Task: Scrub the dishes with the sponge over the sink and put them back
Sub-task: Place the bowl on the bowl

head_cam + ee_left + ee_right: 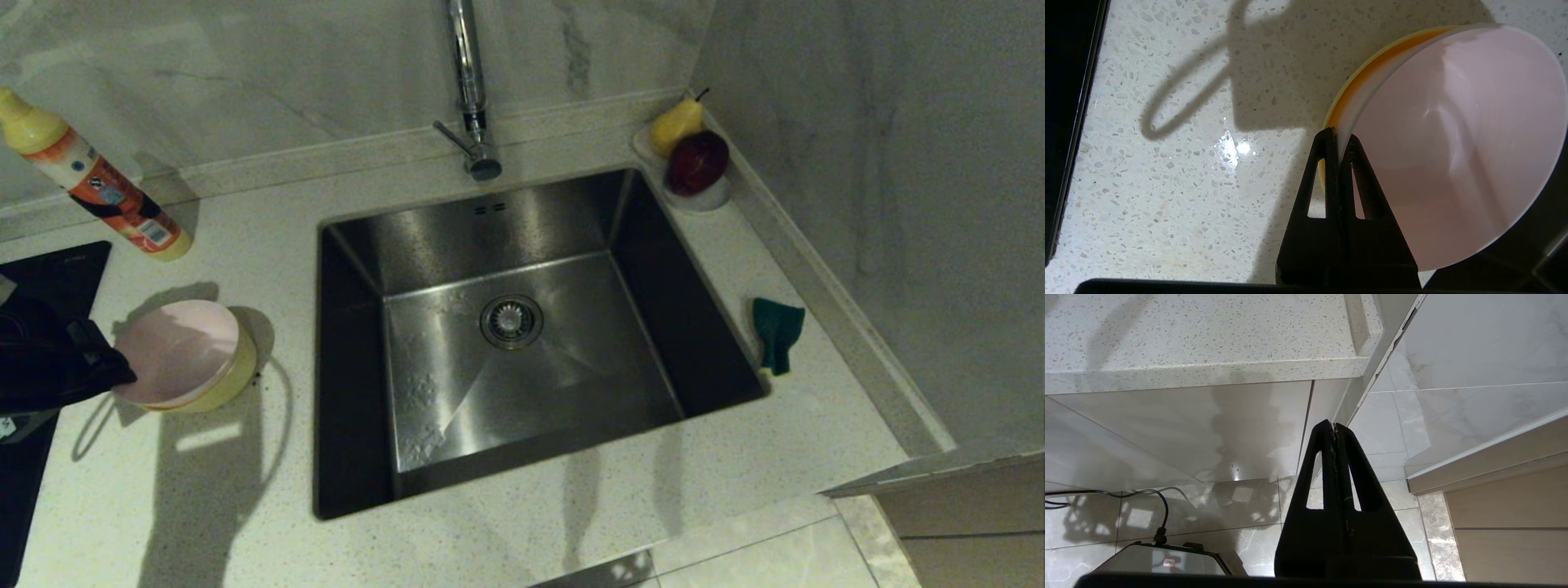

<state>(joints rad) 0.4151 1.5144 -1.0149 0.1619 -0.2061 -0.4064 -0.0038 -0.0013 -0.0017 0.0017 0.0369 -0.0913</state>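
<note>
Left gripper (pixel 1338 141) at about 9 o'clock in the head view, on the counter (pixel 212 490) left of the sink (pixel 506 343). Fingers pinched tight on the near rim of the pink bowl (pixel 175 351), one finger inside, one outside; the wrist view shows the rim wall clamped between them. The pink bowl is mouth up, still inside the yellow bowl (pixel 229 376) it nests in. No blue bowl can be made out.

Right gripper (pixel 1334 426) is parked low, below the counter edge, pointing at floor tiles; fingers pressed together, holding nothing.

Key relation: sink lies at 3 o'clock from the left gripper, just beside the bowl stack. Judgement: the pink bowl stays in the yellow one and is about to be released.

Sponge (pixel 777 333) is on the right counter strip at 3 o'clock, just beside the sink's right rim, green side up, long axis running roughly 12 to 6. It is well apart from the left gripper, across the whole basin; the right arm is on the nearer side.

Farther back: tap (pixel 469 90) at 12 o'clock, bottle (pixel 94 180) at 10, pear (pixel 676 124) and apple (pixel 698 162) on a white dish (pixel 710 198) at 1.
</note>
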